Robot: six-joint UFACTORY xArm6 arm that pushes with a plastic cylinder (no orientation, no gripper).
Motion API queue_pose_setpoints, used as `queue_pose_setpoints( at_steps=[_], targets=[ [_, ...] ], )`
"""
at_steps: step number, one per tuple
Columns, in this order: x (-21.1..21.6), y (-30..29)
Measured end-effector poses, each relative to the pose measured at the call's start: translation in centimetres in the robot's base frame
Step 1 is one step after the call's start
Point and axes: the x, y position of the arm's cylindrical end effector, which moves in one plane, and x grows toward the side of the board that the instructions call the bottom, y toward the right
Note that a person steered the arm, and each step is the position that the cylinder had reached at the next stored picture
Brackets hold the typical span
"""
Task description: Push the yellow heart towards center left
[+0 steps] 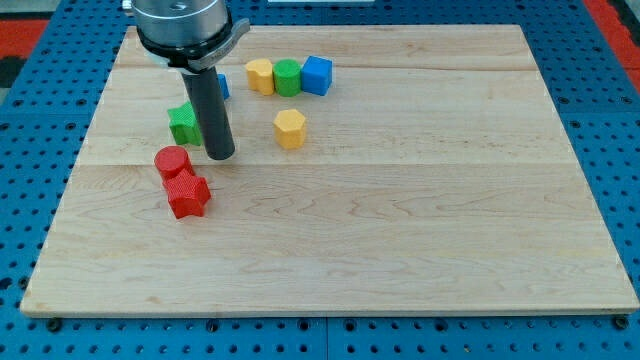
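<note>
Wooden worktop [400, 250] runs closest along the view's bottom, and on it my tip [220, 156] stands just right of a green block [183, 122] and a red cylinder [172, 160]; no pincer shows, so I cannot tell its state. I take the yellow heart [260, 75] to be the rounded yellow block at the left end of the top row, touching a green block [287, 77]; it lies well short of centre left. With my tip below and left of it, I judge the push not yet begun.
</note>
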Motion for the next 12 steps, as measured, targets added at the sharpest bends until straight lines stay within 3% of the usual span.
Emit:
queue_pose_setpoints(
  at_steps=[1,3,4,5,6,8,9,11,12],
  targets=[
    [-1.0,3.0],
    [-5.2,3.5],
    [-5.1,3.5],
    [-1.7,2.5],
    [0.1,-3.2],
    [-10.3,-4.9],
    [-11.8,-5.1],
    [-17.9,3.8],
    [-18.1,8.4]
  ],
)
